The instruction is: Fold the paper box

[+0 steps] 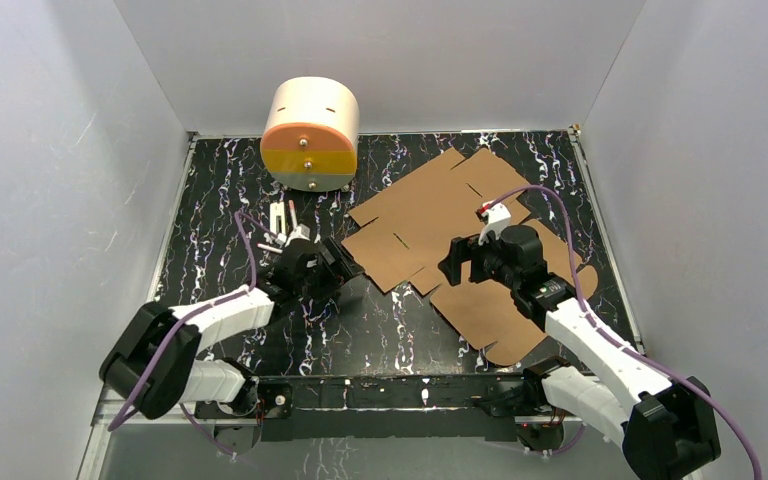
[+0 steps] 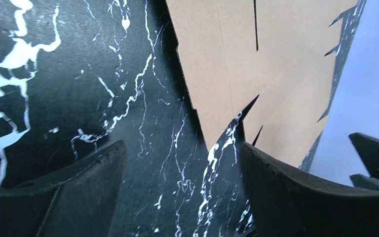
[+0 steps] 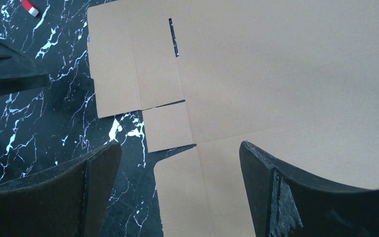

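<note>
You have the paper box (image 1: 430, 225) lying flat and unfolded on the table (image 1: 210, 200), right of centre, its long axis running roughly from 11 o'clock to 5 o'clock in the top view. Your right gripper (image 1: 457, 262) hangs directly over the sheet's middle, jaws spread wide and holding nothing (its wrist view shows cardboard filling the frame from 12 round to 4 o'clock, with a small flap (image 3: 168, 127) between the fingers). Your left gripper (image 1: 343, 268) is released too, gripping nothing, and sits just off the sheet, whose near corner lies at about 3 o'clock from it. I judge the right arm is the nearer one, while the left is placed to lift that side flap
</note>
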Robot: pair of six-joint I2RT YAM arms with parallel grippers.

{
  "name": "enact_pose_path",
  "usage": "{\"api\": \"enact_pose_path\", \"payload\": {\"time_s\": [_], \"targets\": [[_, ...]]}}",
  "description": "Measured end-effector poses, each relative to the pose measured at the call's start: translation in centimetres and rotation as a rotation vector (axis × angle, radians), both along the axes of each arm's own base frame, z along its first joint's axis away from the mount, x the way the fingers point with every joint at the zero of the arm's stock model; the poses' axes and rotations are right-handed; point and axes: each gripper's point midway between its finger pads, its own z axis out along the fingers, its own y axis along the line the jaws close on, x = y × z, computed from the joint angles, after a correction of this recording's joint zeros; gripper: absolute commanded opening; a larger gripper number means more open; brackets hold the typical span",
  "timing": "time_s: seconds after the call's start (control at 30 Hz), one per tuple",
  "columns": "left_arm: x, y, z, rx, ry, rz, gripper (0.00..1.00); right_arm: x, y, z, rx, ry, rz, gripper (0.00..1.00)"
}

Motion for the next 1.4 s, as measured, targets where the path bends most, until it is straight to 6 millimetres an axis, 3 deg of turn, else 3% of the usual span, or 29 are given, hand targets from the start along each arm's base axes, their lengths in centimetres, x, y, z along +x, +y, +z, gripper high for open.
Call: {"api": "enact_pose_path", "payload": {"time_s": [0.27, 0.6, 1.0, 1.2, 1.4], "targets": [[2.2, -2.1, -1.6, -0.135, 0.033, 0.086, 0.7, -0.2, 0.1, -0.4, 0.009, 0.003, 0.002, 0.99], [4.3, -3.5, -2.2, -0.249, 0.03, 0.153, 0.55, -0.3, 0.0, -0.6, 0.009, 0.004, 0.002, 0.99], [5.0, -3.9, -4.1, -0.247, 0.023, 0.15, 0.0, 0.0, 0.2, -0.8, 0.009, 0.003, 0.007, 0.99], [5.0, -3.6, -3.4, -0.191, -0.034, 0.098, 0.0, 0.0, 0.2, -0.8, 0.007, 0.001, 0.007, 0.99], [5.6, -1.9, -2.3, -0.043, -0.056, 0.036, 0.0, 0.3, -0.3, -1.1, -0.021, 0.019, -0.017, 0.99]]}}
